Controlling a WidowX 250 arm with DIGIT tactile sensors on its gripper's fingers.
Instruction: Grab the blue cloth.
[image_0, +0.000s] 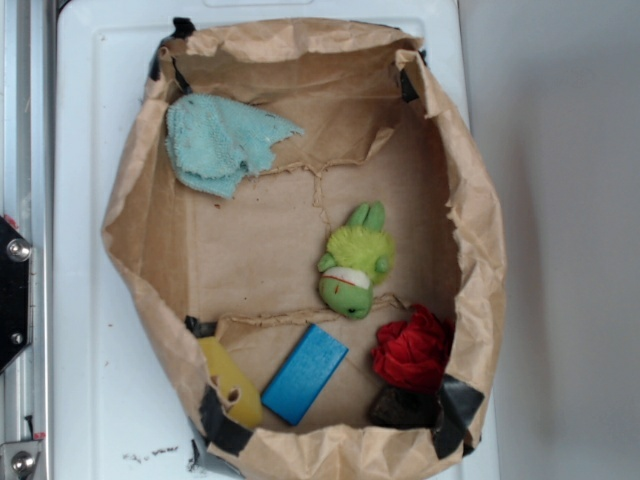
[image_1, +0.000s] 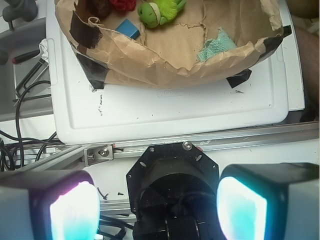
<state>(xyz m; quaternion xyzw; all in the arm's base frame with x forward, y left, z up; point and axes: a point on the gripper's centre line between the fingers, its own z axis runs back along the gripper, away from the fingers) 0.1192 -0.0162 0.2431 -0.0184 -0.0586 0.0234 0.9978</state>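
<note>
The blue cloth (image_0: 222, 142) is a pale aqua fuzzy rag with ragged edges. It lies crumpled in the far left corner of the brown paper bin (image_0: 135, 215). In the wrist view only a corner of the cloth (image_1: 216, 46) shows over the bin's paper wall (image_1: 165, 62). My gripper (image_1: 157, 210) is open, its two glowing pads (image_1: 75, 212) wide apart with nothing between them. It hangs over the robot's base and rail, well outside the bin. The exterior view does not show the gripper.
Inside the bin lie a green plush toy (image_0: 355, 265), a darker blue rigid block (image_0: 305, 373), a red fabric bundle (image_0: 412, 348), a dark brown lump (image_0: 402, 408) and a yellow piece (image_0: 230, 380). The bin stands on a white tray (image_1: 165, 110). Cables (image_1: 20, 140) lie beside it.
</note>
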